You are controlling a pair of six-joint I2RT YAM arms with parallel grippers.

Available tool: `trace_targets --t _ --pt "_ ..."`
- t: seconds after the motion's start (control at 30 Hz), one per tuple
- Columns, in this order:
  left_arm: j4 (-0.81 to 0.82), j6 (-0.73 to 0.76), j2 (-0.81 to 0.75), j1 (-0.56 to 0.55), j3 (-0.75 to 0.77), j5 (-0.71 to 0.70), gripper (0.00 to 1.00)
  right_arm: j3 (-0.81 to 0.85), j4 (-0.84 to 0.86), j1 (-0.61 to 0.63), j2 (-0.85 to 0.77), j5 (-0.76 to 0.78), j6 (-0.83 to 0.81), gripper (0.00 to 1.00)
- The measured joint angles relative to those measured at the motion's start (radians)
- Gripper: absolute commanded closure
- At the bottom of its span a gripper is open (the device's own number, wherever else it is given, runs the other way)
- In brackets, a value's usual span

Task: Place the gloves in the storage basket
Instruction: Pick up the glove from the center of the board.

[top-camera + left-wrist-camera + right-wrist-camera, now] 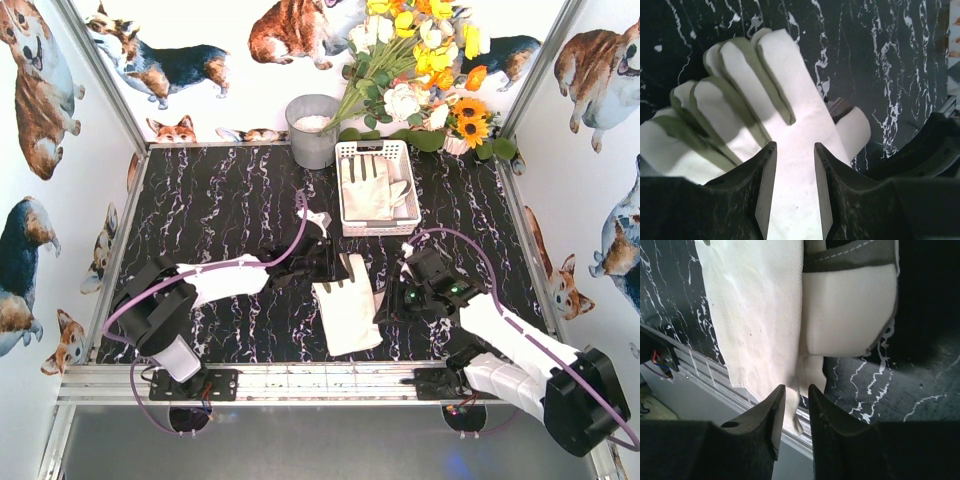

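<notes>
now the left end effector (794, 150) and right end effector (796, 390) sit over gloves (347, 318) at the near edge of the bench (220, 200); can't tell if clamped.

White walls (75, 180) printed with corgis stood around me in an aluminium frame (300, 382), and under even light lay a black, white-veined tabletop (220, 205) with a bouquet (420, 60) and a grey bucket (312, 140) at its far edge.

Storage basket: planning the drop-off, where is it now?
Top view: the storage basket sits at the back, just right of centre, beside the grey bucket and in front of the flowers.
</notes>
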Motion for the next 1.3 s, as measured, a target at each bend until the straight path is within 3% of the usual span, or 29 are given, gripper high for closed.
trace_targets --t 0.23,0.53,0.73,0.9,1.07,1.3 --pt "0.06 -0.015 0.072 0.0 0.037 0.008 0.74 -0.02 0.098 0.015 0.064 0.005 0.024 0.99" --pt "0.09 -0.008 0.174 0.019 0.05 0.007 0.79 -0.074 0.243 0.019 0.145 0.021 0.05 1.0" --pt "0.104 0.014 0.176 0.033 0.037 -0.012 0.83 -0.075 0.271 0.021 0.149 0.037 0.06 0.73" --pt "0.245 -0.032 0.175 0.057 -0.065 0.013 0.84 -0.088 0.301 0.013 0.148 0.027 0.091 0.55" --pt "0.32 -0.063 0.172 0.067 -0.109 0.027 0.84 -0.109 0.353 -0.042 0.184 -0.033 0.134 0.46" --pt "0.393 -0.093 0.166 0.075 -0.155 0.035 0.85 -0.118 0.499 -0.072 0.264 -0.117 0.183 0.43"
